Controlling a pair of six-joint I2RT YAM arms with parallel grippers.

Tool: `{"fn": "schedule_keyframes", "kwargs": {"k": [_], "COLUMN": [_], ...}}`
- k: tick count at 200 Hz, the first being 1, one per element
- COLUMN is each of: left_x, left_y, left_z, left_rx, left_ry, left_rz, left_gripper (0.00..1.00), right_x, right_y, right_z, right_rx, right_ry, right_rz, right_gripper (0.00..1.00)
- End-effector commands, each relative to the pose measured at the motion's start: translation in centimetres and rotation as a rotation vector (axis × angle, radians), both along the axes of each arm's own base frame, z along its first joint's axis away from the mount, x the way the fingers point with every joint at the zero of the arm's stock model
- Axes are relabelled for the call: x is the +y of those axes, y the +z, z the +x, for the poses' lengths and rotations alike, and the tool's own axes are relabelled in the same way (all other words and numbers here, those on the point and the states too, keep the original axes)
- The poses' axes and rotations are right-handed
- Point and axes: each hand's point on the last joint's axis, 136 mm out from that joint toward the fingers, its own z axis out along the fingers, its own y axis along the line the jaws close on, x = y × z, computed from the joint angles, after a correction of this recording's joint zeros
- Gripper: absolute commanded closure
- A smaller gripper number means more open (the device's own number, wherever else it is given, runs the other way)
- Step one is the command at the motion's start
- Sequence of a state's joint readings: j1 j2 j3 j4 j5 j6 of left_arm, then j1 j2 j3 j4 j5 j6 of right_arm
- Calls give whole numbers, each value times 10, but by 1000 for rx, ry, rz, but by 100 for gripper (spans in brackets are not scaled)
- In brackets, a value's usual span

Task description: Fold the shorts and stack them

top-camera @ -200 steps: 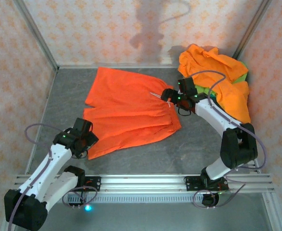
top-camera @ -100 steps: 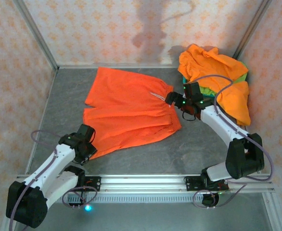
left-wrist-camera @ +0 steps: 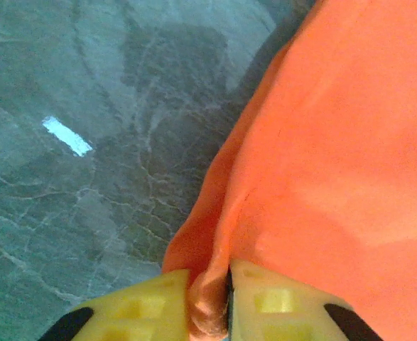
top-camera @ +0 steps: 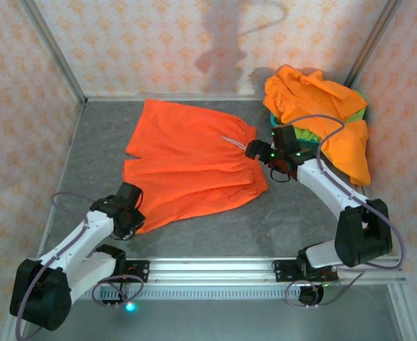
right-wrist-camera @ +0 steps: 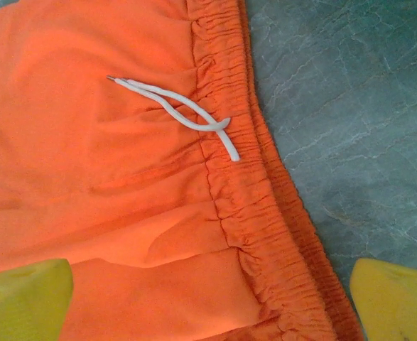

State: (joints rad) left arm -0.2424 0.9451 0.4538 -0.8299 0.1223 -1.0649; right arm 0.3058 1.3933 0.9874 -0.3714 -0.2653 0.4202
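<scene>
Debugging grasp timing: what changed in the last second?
The left claw slid a little toward the near edge and closed on the leg hem of the orange shorts. The right claw drifted slightly right over the waistband, staying open. The shorts lie flat as before; the heap of clothes at the back right is unchanged.

You have bare bench (top-camera: 94, 142) at nine o'clock and a strip at six o'clock before the rail (top-camera: 215, 266). The spread shorts (top-camera: 187, 163) cover the centre. The heaped shorts (top-camera: 322, 114) block two o'clock, by the wall (top-camera: 407, 85).
</scene>
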Motion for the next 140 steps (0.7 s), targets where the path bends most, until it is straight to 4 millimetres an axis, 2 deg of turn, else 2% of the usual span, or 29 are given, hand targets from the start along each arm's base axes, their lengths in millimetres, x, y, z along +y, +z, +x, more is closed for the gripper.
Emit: {"fn": "schedule_keyframes", "kwargs": {"k": [1, 18, 43, 63, 85, 104, 140], "left_x": [3, 6, 9, 13, 14, 13, 11], "left_y": [17, 31, 55, 70, 77, 77, 78], "left_z": [13, 21, 35, 43, 48, 51, 57], "left_rx": [-49, -86, -144, -178, -199, -210, -215], "left_ry": [-29, -44, -76, -98, -115, -121, -133], "left_rz": [36, 58, 96, 129, 141, 139, 138], "left_gripper": [93, 100, 100, 100, 100, 100, 100], "right_x": [-6, -8, -17, -24, -26, -24, -20], "right_y": [2, -8, -29, -46, -62, -67, -68], "right_z": [-12, -22, -45, -64, -78, -81, -69], "right_rx": [12, 60, 165, 241, 294, 299, 283], "right_ry": [-25, -25, -39, -38, -14, 20, 76], "right_rz": [4, 5, -35, -74, -83, -97, -134], "right_gripper": [0, 1, 5, 12, 22, 31, 38]}}
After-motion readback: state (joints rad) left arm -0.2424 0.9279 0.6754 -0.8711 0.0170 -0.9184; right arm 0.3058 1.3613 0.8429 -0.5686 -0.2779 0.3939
